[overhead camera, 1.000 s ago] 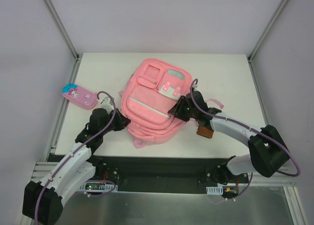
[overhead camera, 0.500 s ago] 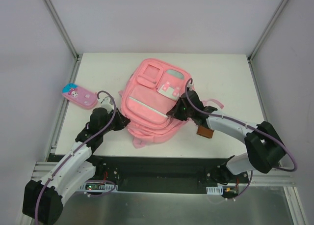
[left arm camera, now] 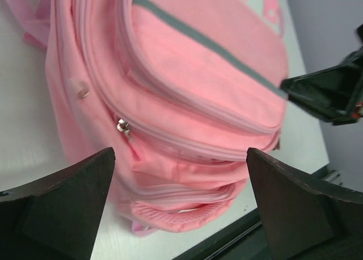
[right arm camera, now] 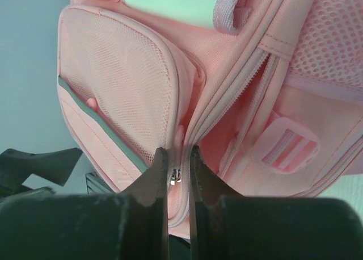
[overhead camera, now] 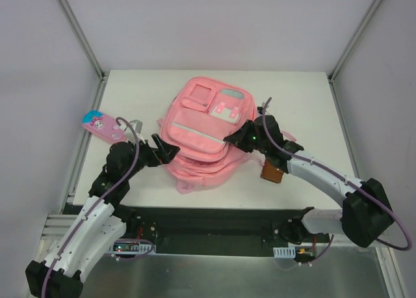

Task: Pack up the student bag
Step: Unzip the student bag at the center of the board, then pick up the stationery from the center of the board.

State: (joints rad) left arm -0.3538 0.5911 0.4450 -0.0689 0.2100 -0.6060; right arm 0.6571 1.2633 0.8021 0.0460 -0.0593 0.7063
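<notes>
At student bag's [overhead camera: 198,125] right edge, right tool [right arm camera: 178,155] pinches zip pull [right arm camera: 177,177]; left tool [left arm camera: 178,153] wide open, empty, nr left edge.

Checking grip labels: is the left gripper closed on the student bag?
No, the left gripper stands wide open, facing the student bag without pinching it.

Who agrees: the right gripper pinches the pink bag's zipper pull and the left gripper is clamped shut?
No: the left gripper stands wide open, as the left wrist view shows. The right gripper does pinch the student bag's zipper pull.
</notes>
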